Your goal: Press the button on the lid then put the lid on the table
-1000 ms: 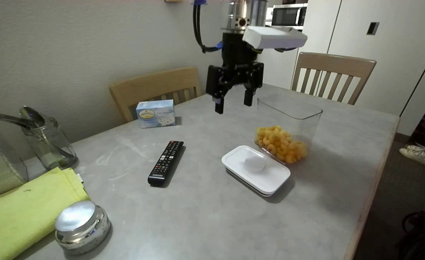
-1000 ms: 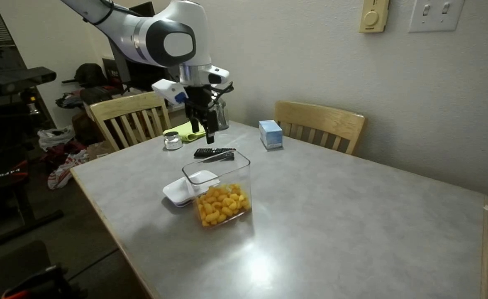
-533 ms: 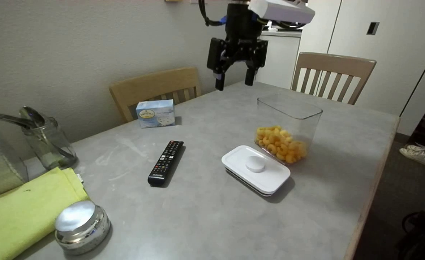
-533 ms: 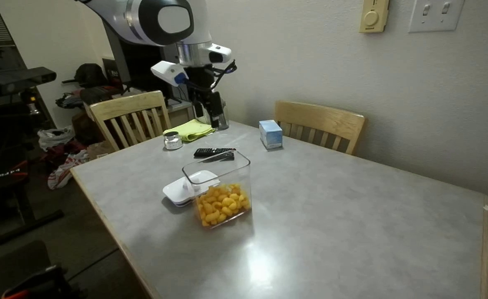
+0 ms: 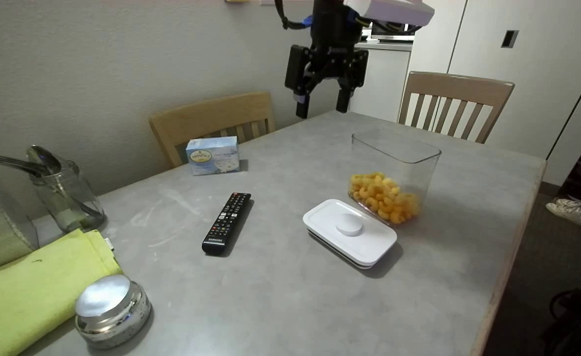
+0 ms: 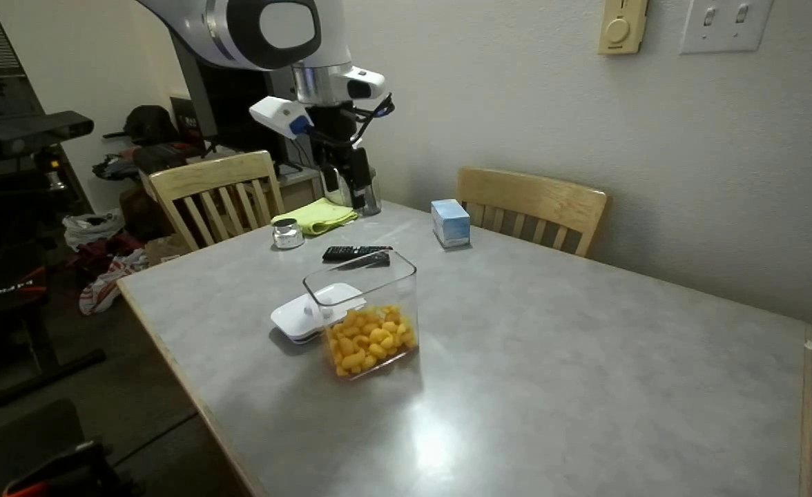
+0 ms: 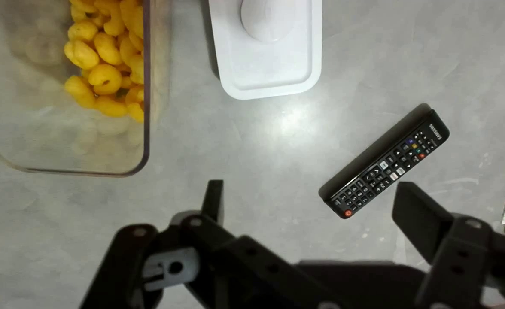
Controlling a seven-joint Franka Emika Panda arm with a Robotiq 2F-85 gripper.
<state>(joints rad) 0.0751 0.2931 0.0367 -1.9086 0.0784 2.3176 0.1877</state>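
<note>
Gripper (image 5: 322, 106) spread, hanging high; lid (image 5: 357, 244) flat on table (image 5: 270, 306)

In an exterior view I've got the gripper pointing down, spread wide, well above the table, between the tea box (image 5: 214, 155) at left and the clear container (image 5: 421, 170) at right. Lid lies on the container's near left, just beside it, button (image 5: 349, 225) up; can't tell whether they touch. Remote (image 5: 227, 223) further left.

In an exterior view my white arm (image 6: 288, 27) reaches in from the left, gripper end straight down, in front of the glass jar (image 6: 374, 197). Lid sits on the container's far left, partly seen through it.

In the wrist view my fingers (image 7: 422, 219) reach in from the near side, wide apart, table showing between. Lid at the far side, partly cut off, button too. Container far left, yellow curls (image 7: 106, 81) inside. Remote toward the right, near end showing in the gap.
</note>
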